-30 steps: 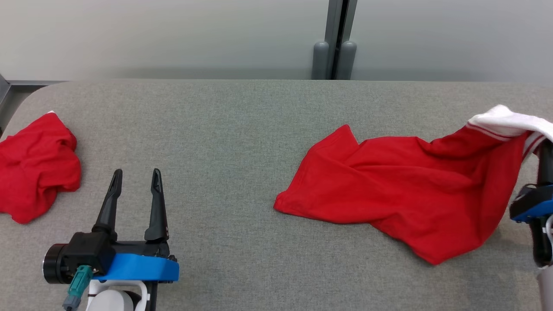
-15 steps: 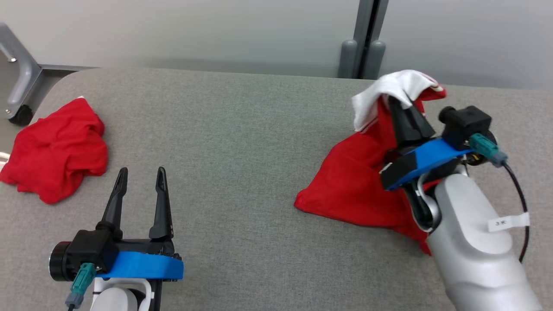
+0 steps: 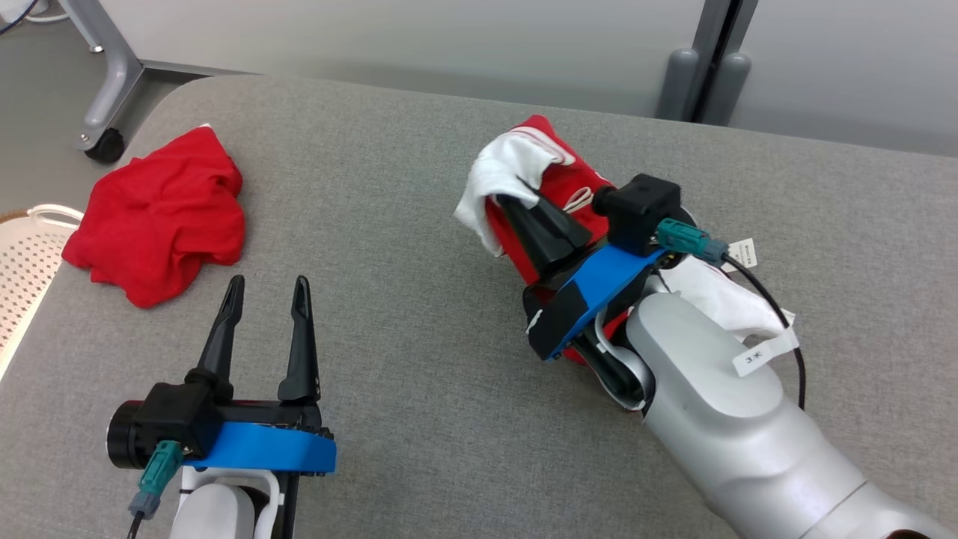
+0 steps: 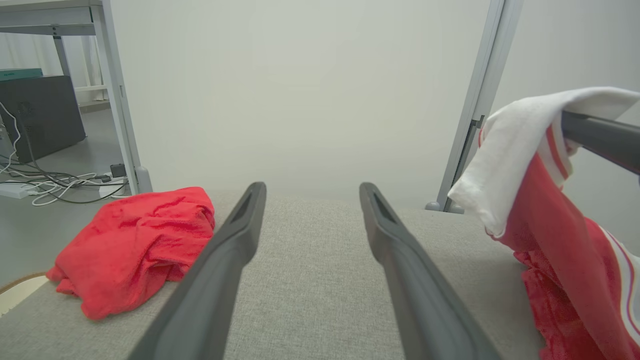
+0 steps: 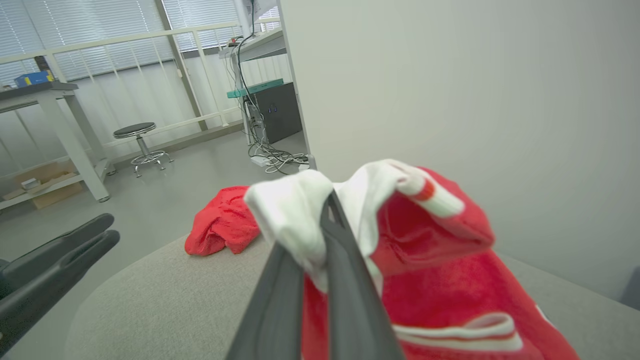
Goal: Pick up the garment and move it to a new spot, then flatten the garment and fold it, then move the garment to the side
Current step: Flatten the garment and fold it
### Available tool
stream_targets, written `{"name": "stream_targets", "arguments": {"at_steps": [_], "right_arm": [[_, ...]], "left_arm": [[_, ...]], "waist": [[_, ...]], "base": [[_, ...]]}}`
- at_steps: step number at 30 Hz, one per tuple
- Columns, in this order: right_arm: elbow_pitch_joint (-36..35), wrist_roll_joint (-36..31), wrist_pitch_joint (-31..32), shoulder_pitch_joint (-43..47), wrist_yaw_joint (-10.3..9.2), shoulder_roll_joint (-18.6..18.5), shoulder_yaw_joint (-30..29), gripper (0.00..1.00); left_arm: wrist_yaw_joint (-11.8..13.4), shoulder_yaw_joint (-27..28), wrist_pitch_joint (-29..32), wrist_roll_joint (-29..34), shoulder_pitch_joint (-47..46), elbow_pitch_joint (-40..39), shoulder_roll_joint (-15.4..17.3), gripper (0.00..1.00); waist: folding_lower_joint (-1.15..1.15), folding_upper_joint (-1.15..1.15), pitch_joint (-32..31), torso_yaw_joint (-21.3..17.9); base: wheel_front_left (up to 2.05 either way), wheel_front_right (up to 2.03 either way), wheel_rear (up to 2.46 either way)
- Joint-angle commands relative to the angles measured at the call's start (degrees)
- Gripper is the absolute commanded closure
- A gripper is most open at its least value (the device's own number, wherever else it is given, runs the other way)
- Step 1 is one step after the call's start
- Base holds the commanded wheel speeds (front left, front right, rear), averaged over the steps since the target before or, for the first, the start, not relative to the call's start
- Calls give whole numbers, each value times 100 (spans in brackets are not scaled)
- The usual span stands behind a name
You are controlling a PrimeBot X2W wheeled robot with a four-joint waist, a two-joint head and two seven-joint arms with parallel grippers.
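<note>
Garment (image 3: 557, 180) hangs bunched over the middle of the surface (image 3: 419, 187) from the right pincer (image 3: 503, 202), which pinches its white edge, while the spread, empty left pincer (image 3: 268, 283) sits well apart to its left.

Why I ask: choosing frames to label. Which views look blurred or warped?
Head view: sharp, evenly lit, only faint shadows on the table. Left wrist view: left gripper soft close up, posts lean outward. Right wrist view: right gripper and garment blurred.
</note>
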Motion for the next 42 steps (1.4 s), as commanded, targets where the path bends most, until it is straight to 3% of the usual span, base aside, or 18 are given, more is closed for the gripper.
{"name": "stream_targets", "arguments": {"at_steps": [1,4,5,6,7,10,16,19,24,31,37,42], "right_arm": [[-14,131,-26,-139,3,-15,208,100],[63,371,-27,-186,3,-15,652,100],[116,459,-27,-183,3,-16,786,96],[155,499,-27,-194,3,-13,915,55],[212,524,-26,-191,3,-12,1023,0],[393,398,-26,-148,3,-16,1240,0],[771,227,-26,82,3,-17,1050,0],[872,-59,-27,147,3,-6,721,0],[770,-798,-27,423,2,-25,-340,0],[189,-1577,-26,1222,3,-397,-1511,0],[-92,-1744,-26,1739,3,-553,-1892,0],[-114,-1628,-26,1880,3,-406,-1852,0]], "left_arm": [[26,-17,-27,-44,-75,21,-7,0],[69,-77,-27,-96,-110,30,-8,0],[76,-96,-27,-99,-105,35,-8,0],[87,-122,-27,-108,-109,38,-8,0],[87,-138,-27,-126,-114,40,-8,0],[127,-145,-27,-126,-121,41,-8,0],[138,-45,-27,-104,-28,52,-9,0],[117,10,-27,-72,36,52,-6,0],[94,79,-27,12,110,23,-5,0],[67,191,-27,70,211,-18,-5,0],[39,215,-27,79,277,-41,-6,0],[20,181,-27,63,279,-35,-6,0]], "waist": [[0,0,53,66],[0,0,86,120],[0,0,91,134],[0,0,100,148],[0,0,105,157],[0,0,112,134],[0,0,40,-94],[0,0,-44,-274],[0,0,-139,-561],[0,0,-204,-788],[0,0,-182,-865],[0,0,-161,-821]], "base": [[0,0,0],[0,0,0],[0,0,0],[0,0,0],[0,0,0],[0,0,0],[0,0,0],[0,0,0],[0,0,0],[0,0,0],[0,0,0],[0,0,0]]}}
